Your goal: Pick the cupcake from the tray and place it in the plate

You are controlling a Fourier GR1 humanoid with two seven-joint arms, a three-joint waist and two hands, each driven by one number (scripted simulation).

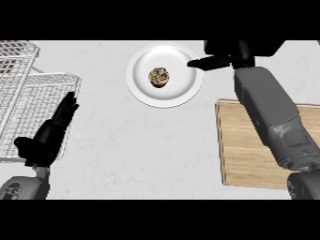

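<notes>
Right now I'm seeing the cupcake point(159, 77) sitting near the middle of the white plate point(179, 96), untouched by either hand. My right hand point(224, 56) is hovering at the plate's upper right rim, fingers extended toward it and holding nothing. My left hand point(51, 131) is resting at the lower left, fingers straight and pointing up beside the wire rack point(10, 89). The wooden tray point(242, 154) is lying right of the plate, partly under my right forearm.
</notes>
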